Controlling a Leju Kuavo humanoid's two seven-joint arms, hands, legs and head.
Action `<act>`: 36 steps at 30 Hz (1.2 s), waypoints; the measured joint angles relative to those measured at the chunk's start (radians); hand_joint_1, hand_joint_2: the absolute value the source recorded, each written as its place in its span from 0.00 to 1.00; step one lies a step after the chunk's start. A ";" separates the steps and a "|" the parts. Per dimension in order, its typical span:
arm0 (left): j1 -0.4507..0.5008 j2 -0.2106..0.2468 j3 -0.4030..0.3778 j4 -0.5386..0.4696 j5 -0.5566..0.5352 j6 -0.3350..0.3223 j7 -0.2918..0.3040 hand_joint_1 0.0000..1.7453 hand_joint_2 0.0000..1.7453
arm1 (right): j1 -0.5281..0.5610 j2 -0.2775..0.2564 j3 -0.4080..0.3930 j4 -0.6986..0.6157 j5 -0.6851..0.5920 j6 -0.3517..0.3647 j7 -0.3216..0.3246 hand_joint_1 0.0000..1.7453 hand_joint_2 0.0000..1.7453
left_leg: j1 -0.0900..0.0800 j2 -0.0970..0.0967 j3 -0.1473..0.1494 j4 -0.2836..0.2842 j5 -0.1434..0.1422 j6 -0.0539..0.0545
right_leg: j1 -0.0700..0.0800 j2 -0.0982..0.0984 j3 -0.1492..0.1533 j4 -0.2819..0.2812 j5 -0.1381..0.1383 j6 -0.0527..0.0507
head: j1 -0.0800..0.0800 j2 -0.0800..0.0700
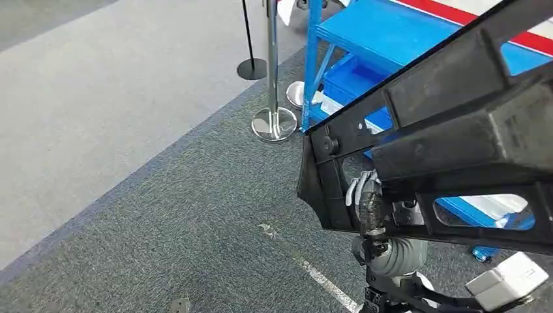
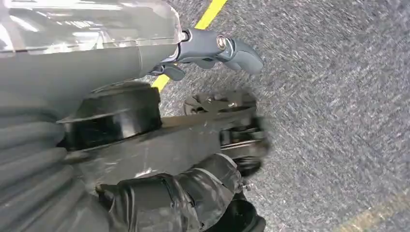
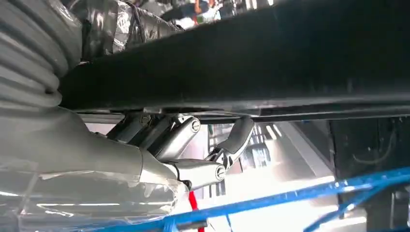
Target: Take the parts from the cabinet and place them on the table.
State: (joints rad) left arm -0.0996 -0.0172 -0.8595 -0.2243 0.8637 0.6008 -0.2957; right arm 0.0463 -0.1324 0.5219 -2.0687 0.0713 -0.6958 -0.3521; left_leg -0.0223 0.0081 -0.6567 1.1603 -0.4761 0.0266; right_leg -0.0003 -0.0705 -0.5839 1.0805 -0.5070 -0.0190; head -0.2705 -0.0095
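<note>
Black plastic is what you have in front of you: a large black part [image 1: 450, 130], a long moulded frame with open cut-outs, runs from the middle of the head view up to its right edge, tilted so its far end rides higher. You can see the right hand [image 1: 368, 202] gripping it near its lower end, fingers wrapped over the frame's inner bar, with the ribbed grey wrist cover just below. From the right wrist camera the same part [image 3: 270, 63] is a dark beam lying across that hand [image 3: 193, 154], a grey finger hooked up at its underside and the black-taped thumb on its other side (so this hand is clamped on the part).

Your left hand [image 2: 212, 48] hangs over grey carpet [image 2: 338, 121] with a yellow floor line [image 2: 210, 12] beside it. Its grey fingers reach out nearly straight, open; the dark taped digit opposite is the thumb, and nothing is visibly held.

Beyond the part stands a blue rack [image 1: 365, 39] with a blue bin [image 1: 352, 81] on a lower shelf. Beside the rack, a chrome stanchion post [image 1: 272, 65] rises from a round base, and a black-based post [image 1: 248, 39] stands farther back. Dark grey carpet [image 1: 195, 222] meets a lighter grey strip [image 1: 98, 98] along a diagonal edge.
</note>
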 joint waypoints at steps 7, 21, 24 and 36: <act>0.002 0.002 0.000 0.000 -0.017 0.003 0.002 0.00 1.00 | -0.009 0.000 0.001 0.002 0.004 0.000 0.007 1.00 1.00 | -0.021 0.011 0.105 -0.192 0.041 0.040 | -0.008 -0.004 0.029 -0.023 0.002 0.015 | 0.008 0.000; -0.018 -0.048 -0.001 0.000 -0.003 0.049 0.026 0.00 1.00 | -0.095 -0.003 0.103 0.044 -0.077 0.015 0.016 1.00 1.00 | 0.036 -0.138 0.022 -0.089 0.007 -0.023 | -0.051 0.112 -0.024 0.024 -0.001 0.043 | 0.093 0.000; -0.027 -0.052 -0.001 0.000 -0.005 0.047 0.026 0.00 1.00 | -0.102 -0.003 0.105 0.045 -0.096 0.015 0.007 1.00 1.00 | 0.034 -0.031 -0.027 0.018 -0.051 -0.029 | -0.047 0.078 -0.014 0.013 -0.001 0.029 | 0.083 0.000; -0.037 -0.061 -0.001 -0.001 -0.003 0.052 0.035 0.00 1.00 | -0.109 -0.007 0.105 0.056 -0.106 0.025 0.000 1.00 1.00 | -0.012 0.047 0.025 -0.117 0.032 0.030 | -0.021 -0.056 0.051 -0.037 -0.022 0.040 | 0.088 0.000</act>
State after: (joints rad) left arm -0.1367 -0.0778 -0.8606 -0.2255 0.8606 0.6523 -0.2605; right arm -0.0625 -0.1392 0.6268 -2.0127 -0.0347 -0.6706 -0.3525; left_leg -0.0342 0.0548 -0.6316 1.0432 -0.4444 0.0562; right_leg -0.0217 -0.1261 -0.5327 1.0437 -0.5286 0.0206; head -0.1823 -0.0092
